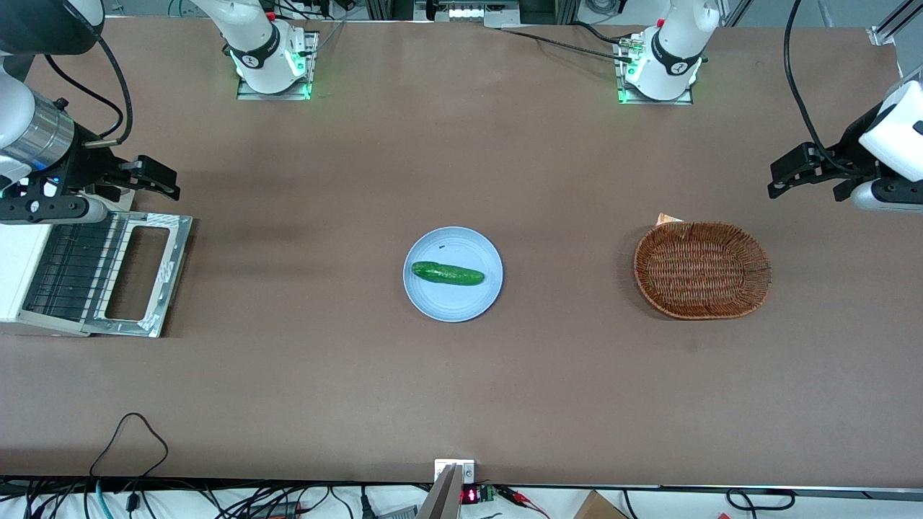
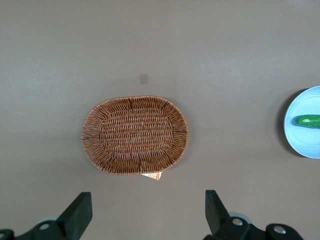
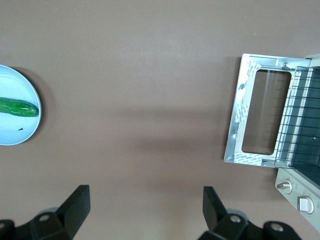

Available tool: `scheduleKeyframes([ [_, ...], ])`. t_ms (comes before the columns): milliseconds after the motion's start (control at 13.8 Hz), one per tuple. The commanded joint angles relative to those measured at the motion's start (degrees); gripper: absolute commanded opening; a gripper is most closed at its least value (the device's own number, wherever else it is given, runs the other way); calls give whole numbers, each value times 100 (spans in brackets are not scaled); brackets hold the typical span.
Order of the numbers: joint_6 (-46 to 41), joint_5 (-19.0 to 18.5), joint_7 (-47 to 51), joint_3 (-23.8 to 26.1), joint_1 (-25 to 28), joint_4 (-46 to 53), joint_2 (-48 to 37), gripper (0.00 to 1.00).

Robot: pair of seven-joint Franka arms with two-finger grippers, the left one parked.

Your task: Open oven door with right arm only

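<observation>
Oven door [image 1: 140, 272] lies folded down flat, fully open, in front of white toaster oven [image 1: 18, 277] at working arm's end of table [image 1: 461, 375]; wire rack [image 1: 72, 270] exposed. Right arm [image 1: 32, 140] above oven; gripper [image 1: 155, 179] hangs free over table just beside door, farther from front camera, fingers [image 3: 75, 202] spread, holding nothing. Cucumber [image 1: 447, 273] on blue plate [image 1: 453, 306] mid-table; wicker basket [image 1: 701, 269] toward parked arm's end
</observation>
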Motion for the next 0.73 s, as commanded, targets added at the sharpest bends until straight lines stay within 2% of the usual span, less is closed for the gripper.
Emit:
scheduleKeyframes([
  [0,-11,-84,-76,17,-5,146,65,100],
  [654,-46,-84,-76,17,4,190,65,100],
])
